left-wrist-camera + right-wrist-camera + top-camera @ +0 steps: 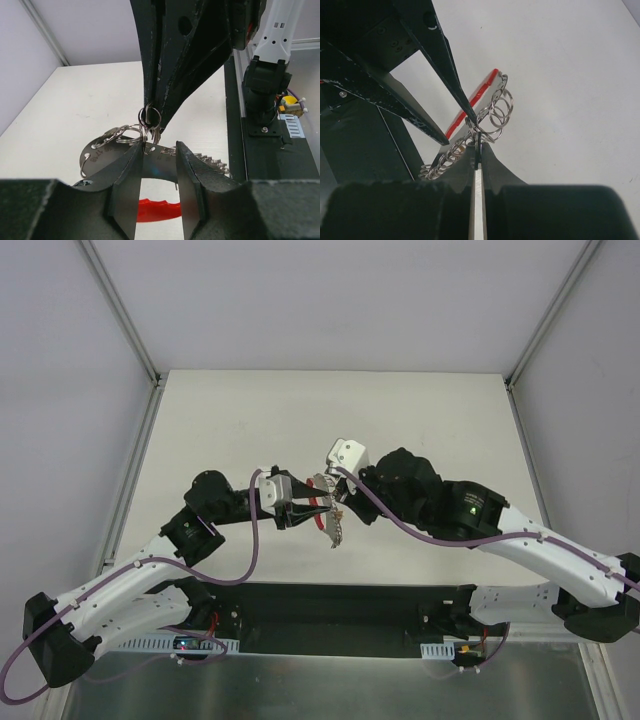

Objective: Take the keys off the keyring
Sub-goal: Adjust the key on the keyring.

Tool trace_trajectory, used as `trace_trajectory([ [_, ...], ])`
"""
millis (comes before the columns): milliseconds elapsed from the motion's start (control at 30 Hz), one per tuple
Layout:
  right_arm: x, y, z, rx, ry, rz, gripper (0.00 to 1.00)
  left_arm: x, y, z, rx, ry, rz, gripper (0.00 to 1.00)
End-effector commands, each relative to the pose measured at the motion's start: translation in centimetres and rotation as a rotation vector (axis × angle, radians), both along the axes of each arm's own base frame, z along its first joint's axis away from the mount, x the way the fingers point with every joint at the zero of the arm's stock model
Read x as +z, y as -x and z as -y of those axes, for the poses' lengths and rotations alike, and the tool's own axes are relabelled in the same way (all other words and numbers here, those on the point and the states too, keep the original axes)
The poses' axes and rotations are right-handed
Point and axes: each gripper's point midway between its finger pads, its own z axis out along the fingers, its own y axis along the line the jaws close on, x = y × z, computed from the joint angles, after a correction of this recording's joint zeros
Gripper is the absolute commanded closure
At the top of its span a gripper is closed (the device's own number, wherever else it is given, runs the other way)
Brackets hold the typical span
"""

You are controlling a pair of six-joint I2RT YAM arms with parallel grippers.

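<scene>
The right hand (pixel 477 148) is pressing its two fingers flat together at the bottom centre of its own wrist view, clamping on one thin wire loop of the keyring (pixel 496 107), whose overlapping silver loops are fanning out just above the fingertips. The left hand (pixel 158 170) is facing it from the opposite side. Its fingers (pixel 125 195) are standing apart at the bottom of the left wrist view and straddling the bunch, though I cannot tell whether either pad is actually pressing on the metal. Between and just beyond those fingers, the pale grey tag (pixel 102 152) is spreading out toward the left of the frame. The red plastic piece (pixel 157 210) is showing lower down in the gap. More small wire loops are sticking out to the right as a jagged silvery row, along the edge of the tag. In the overhead view the two hands are meeting tip to tip at the centre of the frame, with the whole cluster sitting between them over the pale counter (pixel 420 430).
</scene>
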Motion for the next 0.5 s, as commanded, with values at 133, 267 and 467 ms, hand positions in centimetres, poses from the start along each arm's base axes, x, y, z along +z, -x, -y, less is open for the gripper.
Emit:
trace_trajectory([
  [133, 2.47, 0.33, 0.03, 0.004, -0.090, 0.014, 0.99, 1.74, 1.47, 0.43, -0.090, 0.038, 0.073, 0.76],
  [267, 2.47, 0.54, -0.08, 0.017, -0.093, 0.010, 0.99, 1.65, 1.08, 0.53, -0.076, 0.033, 0.072, 0.76],
  [467, 2.46, 0.75, -0.19, 0.030, -0.097, 0.007, 0.99, 1.70, 0.57, 0.83, -0.067, 0.019, 0.065, 0.74],
])
